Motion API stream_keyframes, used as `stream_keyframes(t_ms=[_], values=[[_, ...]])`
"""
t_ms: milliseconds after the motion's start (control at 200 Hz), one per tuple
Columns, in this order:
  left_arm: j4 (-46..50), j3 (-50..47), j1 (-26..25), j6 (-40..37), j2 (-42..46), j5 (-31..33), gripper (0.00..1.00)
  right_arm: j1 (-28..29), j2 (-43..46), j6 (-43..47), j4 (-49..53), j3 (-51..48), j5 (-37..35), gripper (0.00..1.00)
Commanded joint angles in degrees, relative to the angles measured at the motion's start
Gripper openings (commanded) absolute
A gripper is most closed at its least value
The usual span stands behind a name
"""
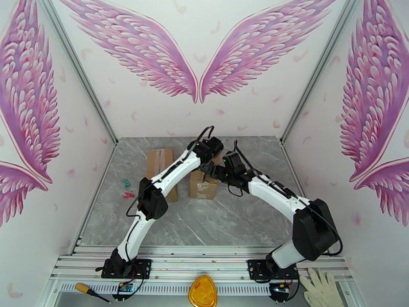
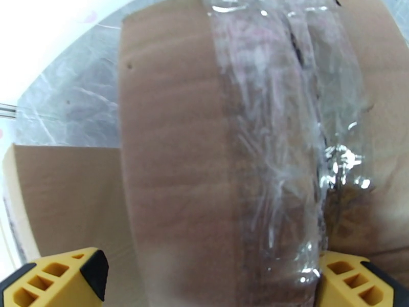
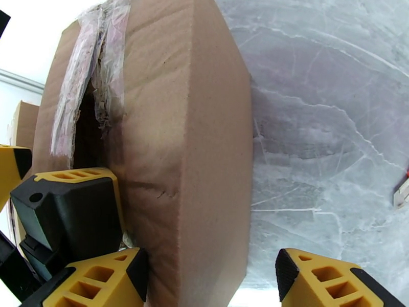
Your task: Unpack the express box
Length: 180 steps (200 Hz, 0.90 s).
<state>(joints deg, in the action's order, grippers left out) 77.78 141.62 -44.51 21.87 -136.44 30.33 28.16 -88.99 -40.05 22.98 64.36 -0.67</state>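
Grey marble table (image 1: 245,221) fills mid frame in top view, pink wing murals on the walls behind. Left arm (image 1: 168,175) and right arm (image 1: 276,193) both reach in and meet at frame centre, over the express box (image 1: 203,186).

Box is small, brown, sits on the table at centre, label on its near face. Second cardboard box stands left of it, partly under the left arm.

Left gripper (image 2: 207,282): jaws wide apart, nothing held. Yellow tips sit in the bottom-left and bottom-right corners of the left wrist view, box top right in front of them. In the right wrist view one of its fingers (image 3: 66,211) sits at the lower end of the torn seam. Can't tell if it's touching.

Right gripper (image 3: 212,272): jaws apart, no grip. It straddles the box's side edge: left tip over the top face, right tip over bare table w/ a visible gap to the box wall.

Clear tape (image 2: 276,124) runs down the box top, wrinkled, split along the seam (image 3: 89,124), dark gap showing.

Small stuff, top view: white glove (image 1: 319,288) bottom right, yellow disc (image 1: 203,292) bottom centre, screwdriver (image 1: 89,291) bottom left, red and green bits (image 1: 126,188) on the table left of the second box.
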Motion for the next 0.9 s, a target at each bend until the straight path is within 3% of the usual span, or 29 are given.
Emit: stream_keyframes(t_ms=[0, 590, 795, 895], values=[[1.58, 2.47, -5.15, -1.26, -4.25, -1.04, 0.92, 1.63, -1.51, 1.34, -0.46, -0.11, 3.58, 0.71], [4.75, 8.32, -3.93, -4.55, -0.59, 0.21, 0.15, 1.63, -3.82, -0.61, 1.99, 0.14, 1.82, 0.66], [3.47, 6.83, -0.96, -4.21, 4.42, -5.57, 0.0, 1.64, -3.52, -0.31, 3.1, 1.34, 0.67, 0.66], [1.39, 3.5, 0.7, -4.55, 7.21, -9.26, 0.0, 1.64, -3.44, 0.22, 3.95, 2.49, 0.15, 0.66]])
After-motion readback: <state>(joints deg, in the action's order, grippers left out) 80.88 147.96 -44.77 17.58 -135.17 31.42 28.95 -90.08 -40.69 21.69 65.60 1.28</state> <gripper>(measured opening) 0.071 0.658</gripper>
